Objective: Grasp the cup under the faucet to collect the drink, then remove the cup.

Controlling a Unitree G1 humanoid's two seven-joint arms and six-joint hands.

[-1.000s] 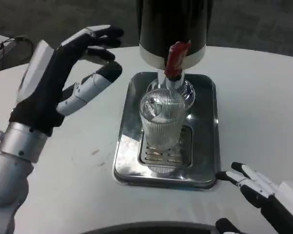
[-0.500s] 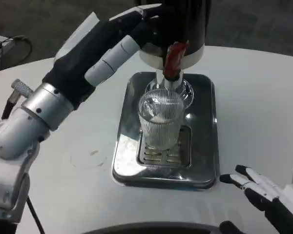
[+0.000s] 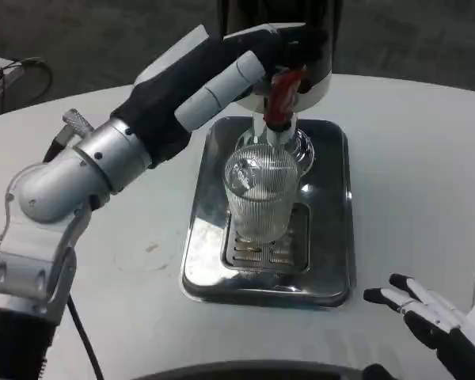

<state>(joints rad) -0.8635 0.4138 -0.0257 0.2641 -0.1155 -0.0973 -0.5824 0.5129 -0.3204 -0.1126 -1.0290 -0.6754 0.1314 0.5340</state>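
A clear ribbed glass cup (image 3: 260, 199) stands upright on the drip grate of a steel tray (image 3: 332, 269), right under the faucet. The faucet has a red lever (image 3: 283, 96) on a black dispenser (image 3: 279, 32). My left hand (image 3: 222, 75) reaches across from the left, its fingertips (image 3: 297, 41) at the top of the red lever, touching or just above it. It grips nothing. My right hand (image 3: 431, 321) lies low at the bottom right corner, fingers spread, apart from the tray and the cup.
The white round table (image 3: 427, 174) extends to the right and left of the tray. A small white device with a cable (image 3: 4, 70) sits at the far left edge.
My left arm has swung from the table's left side up and right, bringing its fingers onto the dispenser's red lever. The right hand has slid slightly down and right. The cup has not moved.
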